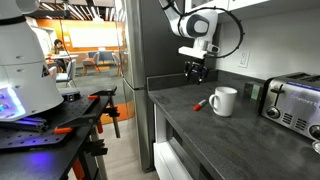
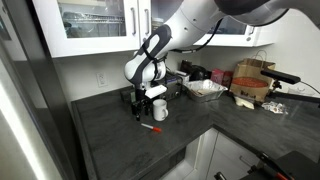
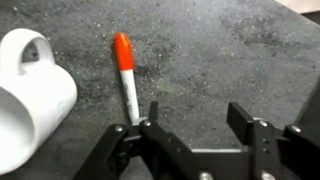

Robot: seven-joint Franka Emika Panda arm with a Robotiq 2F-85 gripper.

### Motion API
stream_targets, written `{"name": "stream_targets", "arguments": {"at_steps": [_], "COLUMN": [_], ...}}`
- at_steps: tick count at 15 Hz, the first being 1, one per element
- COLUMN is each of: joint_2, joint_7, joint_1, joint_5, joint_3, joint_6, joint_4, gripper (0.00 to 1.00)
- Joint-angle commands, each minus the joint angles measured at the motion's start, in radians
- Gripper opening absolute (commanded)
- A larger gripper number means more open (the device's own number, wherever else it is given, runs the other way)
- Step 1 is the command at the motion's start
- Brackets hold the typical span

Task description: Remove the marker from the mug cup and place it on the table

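Note:
The red-orange marker (image 3: 125, 75) lies flat on the dark stone countertop (image 3: 220, 50), just beside the white mug (image 3: 30, 90). In both exterior views the marker (image 1: 200, 104) (image 2: 152, 128) lies on the counter next to the upright mug (image 1: 224, 101) (image 2: 159, 110). My gripper (image 3: 196, 112) is open and empty. It hangs above the counter (image 1: 196, 70) (image 2: 140, 102), a little to one side of the marker and clear of it. Nothing sticks out of the mug.
A chrome toaster (image 1: 295, 100) stands beyond the mug. A black workbench with orange clamps (image 1: 60, 115) stands across the aisle. A metal tray (image 2: 205, 88) and a brown paper bag (image 2: 255, 80) sit further along the counter. The counter's front edge (image 1: 165, 120) is close.

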Motion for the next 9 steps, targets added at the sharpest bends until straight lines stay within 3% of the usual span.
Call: {"name": "stream_targets", "arguments": {"at_steps": [1,5,9], "joint_2": [-0.034,-0.070,-0.136], "joint_7": [-0.076,-0.148,-0.135], "joint_1": [-0.071,-0.130,-0.139], "joint_5": [0.058,0.080,0.062], "joint_3": [0.065,0.112,0.108], "joint_6": [0.102,0.230,0.297], "joint_4": [-0.059,-0.132,-0.210], "gripper": [1.00,1.00,1.00]}}
